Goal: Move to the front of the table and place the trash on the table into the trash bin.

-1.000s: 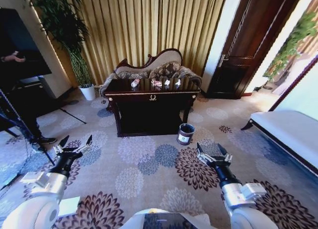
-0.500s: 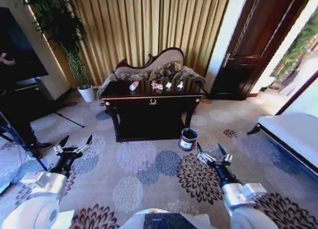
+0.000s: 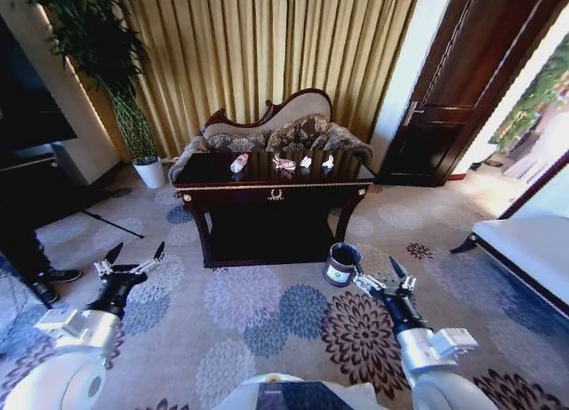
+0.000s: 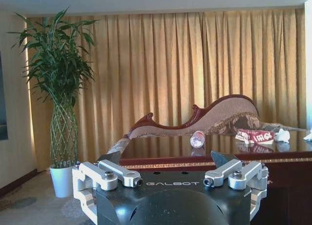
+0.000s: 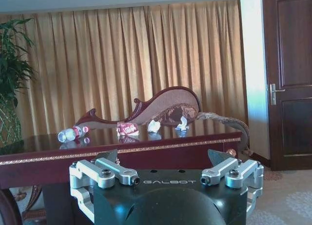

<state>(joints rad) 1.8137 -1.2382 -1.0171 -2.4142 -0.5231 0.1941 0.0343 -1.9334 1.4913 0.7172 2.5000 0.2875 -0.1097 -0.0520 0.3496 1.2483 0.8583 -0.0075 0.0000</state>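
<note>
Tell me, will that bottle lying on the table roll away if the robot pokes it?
Probably. The bottle lies on its side on the glossy table, so a nudge across it could set it rolling. It looks clear and mostly empty, so likely light, and thin plastic may dent when squeezed.

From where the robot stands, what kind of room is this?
Probably a hotel lounge or a formal sitting room. Gold curtains cover the back wall, a carved chaise stands behind a dark glossy table, the floor has flower-patterned carpet, and a tall potted plant fills the corner.
</note>
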